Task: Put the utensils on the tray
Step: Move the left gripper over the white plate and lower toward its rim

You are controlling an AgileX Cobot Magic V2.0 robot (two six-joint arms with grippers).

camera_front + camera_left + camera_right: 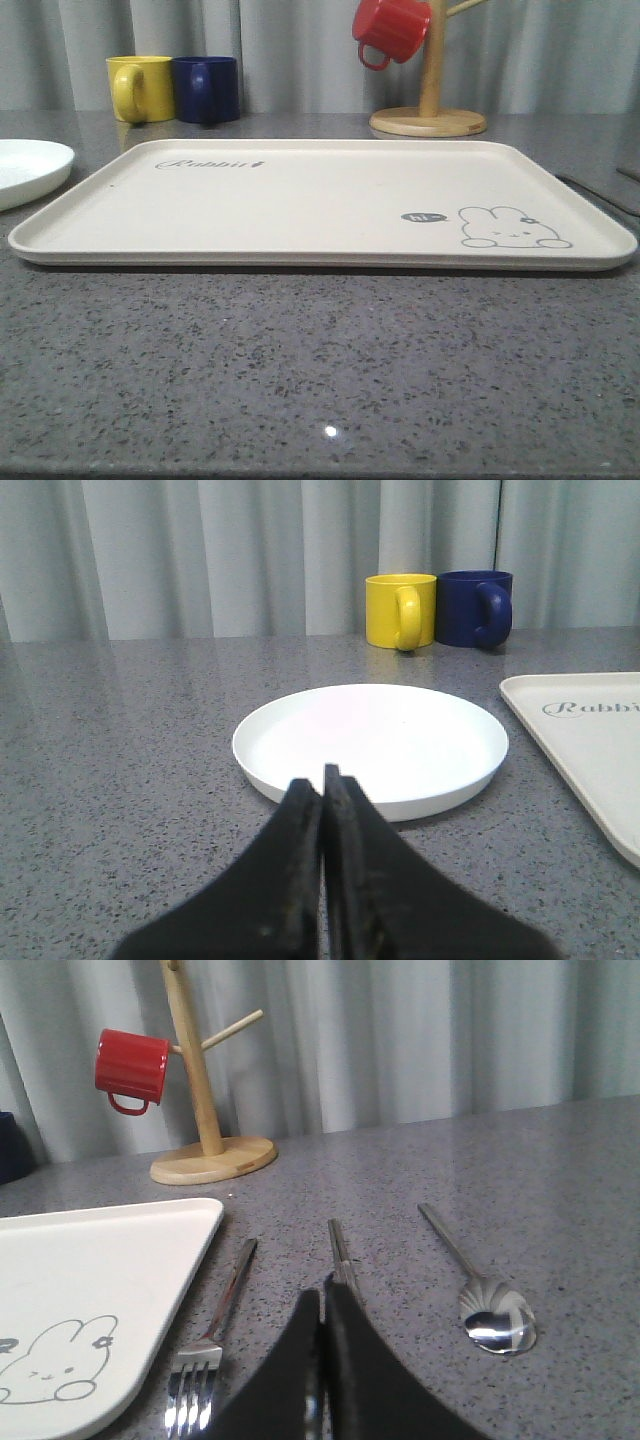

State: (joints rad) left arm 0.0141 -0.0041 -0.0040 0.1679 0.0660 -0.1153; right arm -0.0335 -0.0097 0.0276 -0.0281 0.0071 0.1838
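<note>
Cream rectangular rabbit-print tray [300,200] bare, silver metal fork [215,1335], knife [342,1252] & spoon [480,1295] on grey surface [560,1190] beside it; both grippers' jaws pressed together, so right gripper [322,1305] must spread before first pick.

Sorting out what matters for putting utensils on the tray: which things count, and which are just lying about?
For the job: fork, knife, spoon, tray.
Lying about: white plate, yellow mug, blue mug, red mug, wooden mug stand.
</note>
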